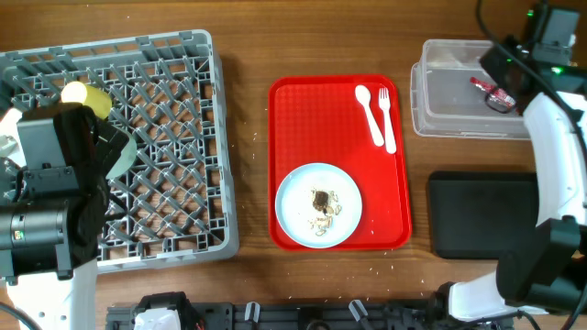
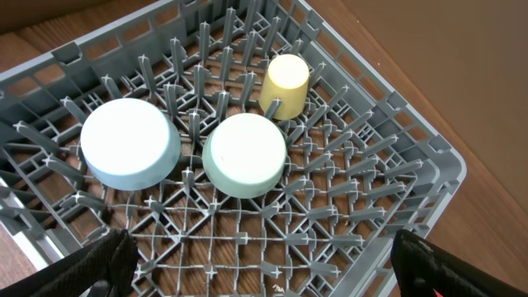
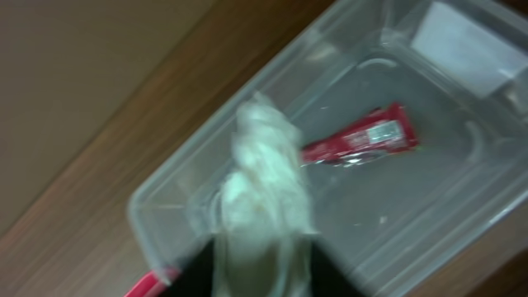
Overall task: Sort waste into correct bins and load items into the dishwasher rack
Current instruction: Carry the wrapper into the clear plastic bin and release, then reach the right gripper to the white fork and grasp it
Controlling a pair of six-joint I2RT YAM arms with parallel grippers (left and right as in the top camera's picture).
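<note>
The grey dishwasher rack [image 1: 183, 137] stands at the left. In the left wrist view two pale mint bowls [image 2: 130, 143] [image 2: 244, 154] lie upside down in it, next to the yellow cup [image 2: 286, 84]. My left gripper [image 2: 264, 268] is open and empty above the rack. My right gripper [image 3: 264, 268] is letting go of the crumpled white tissue [image 3: 268, 177] over the clear tub [image 3: 429, 223]. The red wrapper [image 3: 363, 140] lies in the tub. The white plate [image 1: 298, 197] holds brown and white scraps [image 1: 322, 203]. The white fork [image 1: 386, 115] and spoon [image 1: 369, 108] lie beside it.
The plate, fork and spoon sit on the flat red tray [image 1: 303, 110] in the middle. The black tray [image 1: 481, 215] lies in front of the clear tub [image 1: 449, 101] at the right. Bare wooden table lies between the rack and the red tray.
</note>
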